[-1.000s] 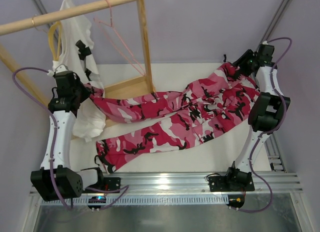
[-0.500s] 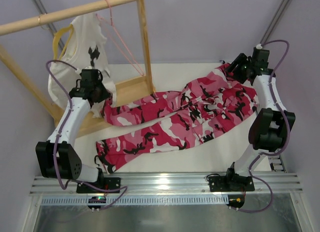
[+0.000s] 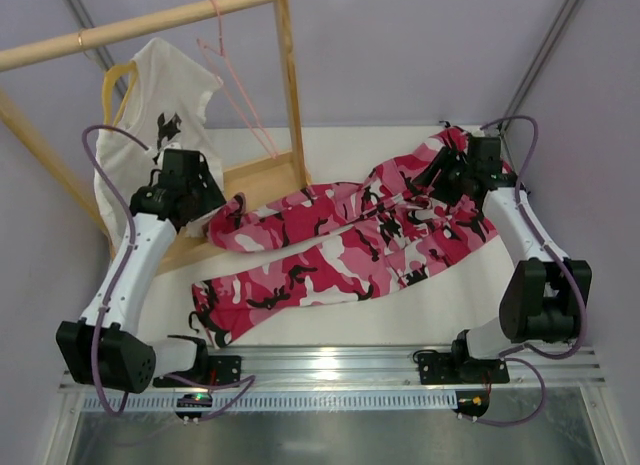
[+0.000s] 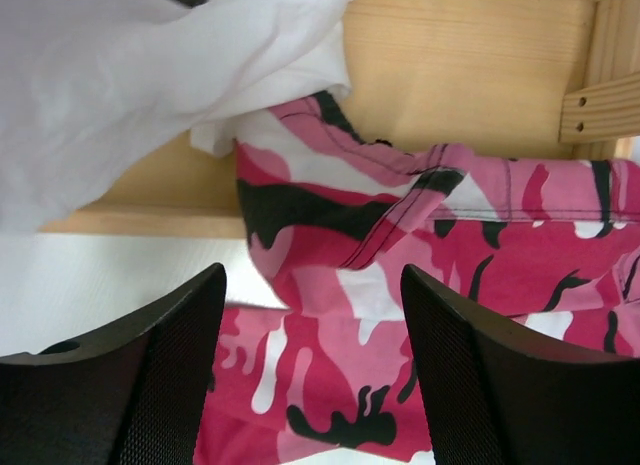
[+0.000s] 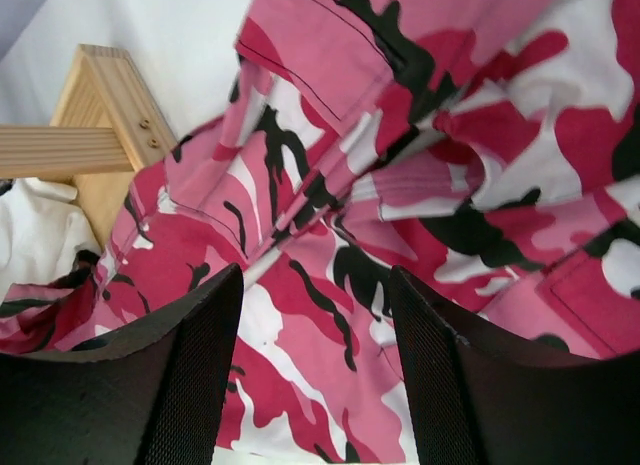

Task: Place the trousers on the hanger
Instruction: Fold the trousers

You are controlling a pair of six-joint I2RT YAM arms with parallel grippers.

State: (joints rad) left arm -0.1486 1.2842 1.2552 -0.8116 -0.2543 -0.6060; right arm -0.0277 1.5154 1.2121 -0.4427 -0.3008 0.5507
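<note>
1. While the trousers (image 3: 370,240) sprawl across the desk (image 3: 330,150), one leg end draped on the wooden rack base (image 4: 480,65), the left hand (image 4: 312,285) hovers open just above it.
2. The right hand (image 5: 315,280), jaws apart and empty, hangs over the waist.
3. The hanger (image 3: 240,97) dangles from the rail (image 3: 140,25).

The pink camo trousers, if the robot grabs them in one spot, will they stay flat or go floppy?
Probably floppy: the trousers lie in folds and wrinkles on the table. Lifted by one spot, the rest would likely dangle and drag. One leg end drapes over the wooden rack base, so they seem soft, not stiff.
</note>
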